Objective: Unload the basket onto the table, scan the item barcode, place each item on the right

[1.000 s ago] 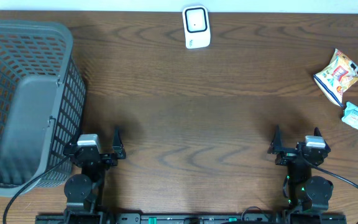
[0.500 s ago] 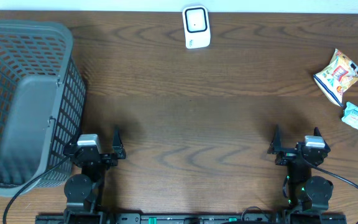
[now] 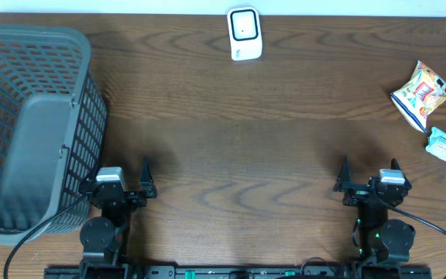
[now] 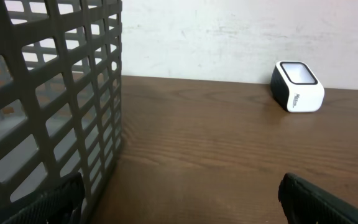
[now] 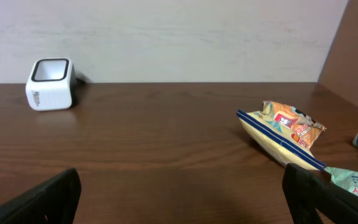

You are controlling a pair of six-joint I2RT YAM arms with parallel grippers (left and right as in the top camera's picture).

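Nothing has moved since earlier: left claw (image 3: 121,178) and right claw (image 3: 370,175) gape empty, and the snack bag (image 3: 422,94) at three o'clock looks light, crinkly, slippery, best pinched by its sealed edge.

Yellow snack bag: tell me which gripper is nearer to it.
Right. The yellow snack bag lies ahead and right of the right gripper; the left gripper sits far across, beside the basket.

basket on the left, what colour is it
Dark grey basket, clearest in the overhead view.
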